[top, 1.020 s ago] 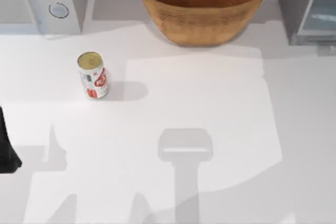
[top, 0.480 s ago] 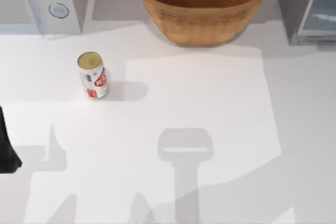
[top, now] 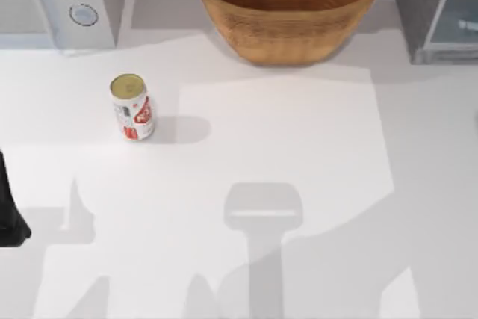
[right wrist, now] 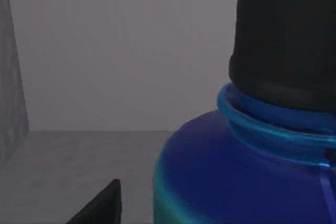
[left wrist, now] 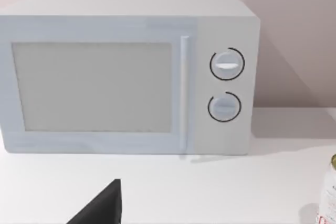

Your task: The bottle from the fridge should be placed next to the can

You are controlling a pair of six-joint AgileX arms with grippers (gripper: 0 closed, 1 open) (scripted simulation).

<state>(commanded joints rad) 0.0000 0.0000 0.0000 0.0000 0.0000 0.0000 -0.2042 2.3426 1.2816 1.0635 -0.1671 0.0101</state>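
Bottle (right wrist: 247, 177) stands inside grey fridge (top: 437, 9) interior, right up against right wrist camera; blue shoulder and black cap (right wrist: 286, 40) loom just ahead of right pincer, whose fingers' state cannot be told. Can (top: 132, 107) upright on table (top: 299, 155), well apart from fridge, nearer microwave (left wrist: 131, 72). Left arm (top: 9, 207) parked at table's left edge, facing microwave; finger state cannot be told. Basket (top: 287, 5) between microwave and fridge.

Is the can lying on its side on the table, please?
No, the can stands upright on the table, its gold top facing up.
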